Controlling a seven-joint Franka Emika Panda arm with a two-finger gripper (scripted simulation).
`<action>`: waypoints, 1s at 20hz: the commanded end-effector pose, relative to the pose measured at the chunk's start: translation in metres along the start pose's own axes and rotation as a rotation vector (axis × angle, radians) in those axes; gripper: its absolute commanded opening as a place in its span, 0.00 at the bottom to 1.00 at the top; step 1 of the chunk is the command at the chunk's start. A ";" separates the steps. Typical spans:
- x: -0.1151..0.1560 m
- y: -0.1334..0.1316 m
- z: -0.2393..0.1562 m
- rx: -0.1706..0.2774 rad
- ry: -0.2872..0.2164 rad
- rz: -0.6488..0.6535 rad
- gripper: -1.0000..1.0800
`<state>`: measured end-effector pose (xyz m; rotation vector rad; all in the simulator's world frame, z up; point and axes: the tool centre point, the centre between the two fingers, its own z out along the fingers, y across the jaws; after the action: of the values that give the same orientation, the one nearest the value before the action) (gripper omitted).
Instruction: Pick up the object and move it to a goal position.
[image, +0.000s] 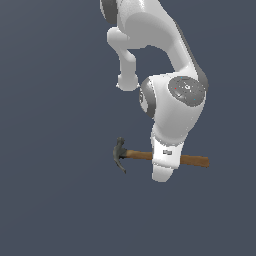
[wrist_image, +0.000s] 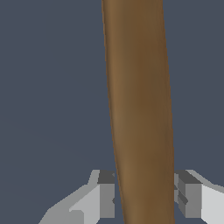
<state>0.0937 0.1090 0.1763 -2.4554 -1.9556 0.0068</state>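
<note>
hammer (image: 192, 160): smooth straight wooden handle; gripper (wrist_image: 144, 194): blocky grey pads on either side of it

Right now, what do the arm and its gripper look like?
The arm is glossy white, with rounded links and dark grey joint rings; one grey disc-shaped cap faces the exterior view. The gripper has blocky light grey fingers with darker grey pads. No cables show.

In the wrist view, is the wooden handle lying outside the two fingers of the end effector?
No, the brown handle runs between the two fingers, one on each side of it.
</note>
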 end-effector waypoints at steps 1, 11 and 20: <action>0.021 -0.002 -0.022 -0.003 0.001 0.001 0.00; 0.092 -0.010 -0.087 -0.004 0.002 0.002 0.00; 0.130 -0.012 -0.121 -0.004 0.002 0.002 0.00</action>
<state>0.1100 0.2335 0.2892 -2.4561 -1.9547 0.0058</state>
